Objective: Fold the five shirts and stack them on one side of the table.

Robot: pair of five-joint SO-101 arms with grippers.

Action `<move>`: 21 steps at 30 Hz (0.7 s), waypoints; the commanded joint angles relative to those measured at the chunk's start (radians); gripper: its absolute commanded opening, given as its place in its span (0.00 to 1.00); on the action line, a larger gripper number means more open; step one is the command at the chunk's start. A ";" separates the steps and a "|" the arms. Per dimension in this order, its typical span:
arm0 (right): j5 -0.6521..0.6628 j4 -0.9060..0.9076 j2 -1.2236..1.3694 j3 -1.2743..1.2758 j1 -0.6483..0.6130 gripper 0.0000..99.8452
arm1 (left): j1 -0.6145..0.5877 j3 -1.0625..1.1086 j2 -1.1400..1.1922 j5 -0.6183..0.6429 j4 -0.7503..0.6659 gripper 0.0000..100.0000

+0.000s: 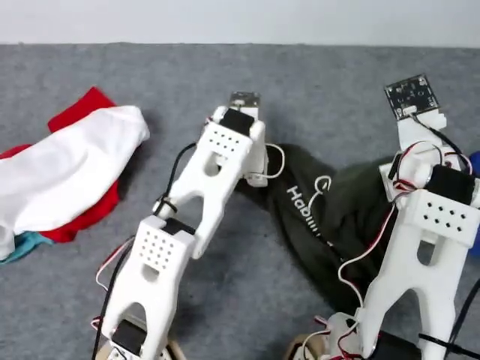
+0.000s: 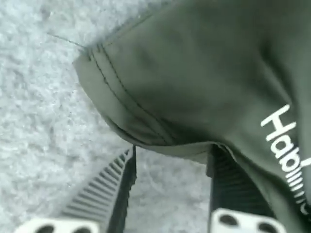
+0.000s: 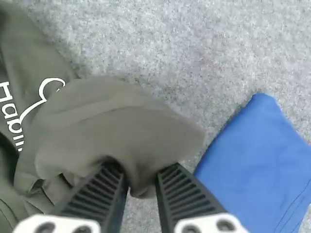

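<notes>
Within the right pincer (image 3: 141, 172), bunched green shirt (image 3: 112, 126); blue shirt (image 3: 252, 155) just beside.

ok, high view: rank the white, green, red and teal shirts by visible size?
1. white shirt and green shirt: look about alike. The green one is partly hidden, so no ranking between them.
2. red shirt, mostly under the white one.
3. teal shirt, just a sliver.

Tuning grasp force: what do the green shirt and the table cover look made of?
green shirt: soft matte knit, likely cotton jersey; stitched double hem, drapes in loose folds.
table cover: grey fuzzy felt or short-pile carpet, judging by its mottled, fibrous surface; cannot tell which.
</notes>
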 commanded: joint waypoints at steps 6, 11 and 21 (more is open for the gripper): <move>0.012 -0.012 -0.002 -0.051 0.013 0.01 | 0.006 -0.073 0.097 0.028 -0.023 0.23; 0.012 -0.010 -0.004 -0.051 0.013 0.01 | 0.008 -0.206 0.158 0.057 0.026 0.23; 0.012 -0.010 -0.004 -0.051 0.016 0.01 | -0.003 -0.237 0.222 -0.051 0.029 0.01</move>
